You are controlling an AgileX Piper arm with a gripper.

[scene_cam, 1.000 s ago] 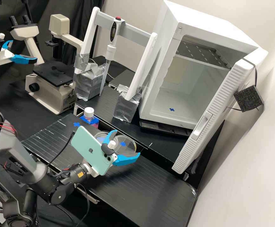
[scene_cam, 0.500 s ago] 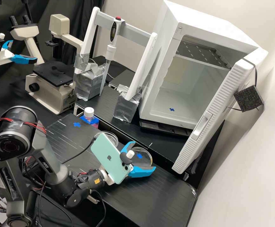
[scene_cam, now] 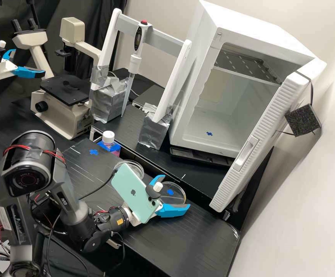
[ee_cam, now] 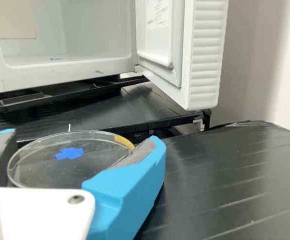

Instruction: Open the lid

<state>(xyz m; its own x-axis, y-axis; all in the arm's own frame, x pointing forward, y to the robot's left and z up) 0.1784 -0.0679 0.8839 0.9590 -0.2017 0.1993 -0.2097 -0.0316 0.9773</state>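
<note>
In the high view the gripper (scene_cam: 177, 191) is at the right part of the bench's front platform, low near its back edge. Its blue fingers hold a round clear lid (scene_cam: 170, 192) marked with a blue cross from either side. The wrist view has the gripper (ee_cam: 83, 136) with the lid (ee_cam: 70, 153) between its pads, lying nearly flat, a yellowish patch on its rim. Whether the lid touches the platform I cannot tell. Left of it, partly behind the green phone on the wrist, a clear round dish (scene_cam: 137, 166) stands on the platform.
An open white cabinet (scene_cam: 194, 134) stands behind, its door (scene_cam: 252, 154) swung out to the right. A white-capped bottle (scene_cam: 108, 137) is at the platform's back left. Behind stand a pipette (scene_cam: 135, 63) on a rack and a microscope (scene_cam: 61, 115).
The gripper has moved right and toward the front with the lid, away from the dish, whose round rim is now more exposed. Over the last half second both have sunk only slightly.
</note>
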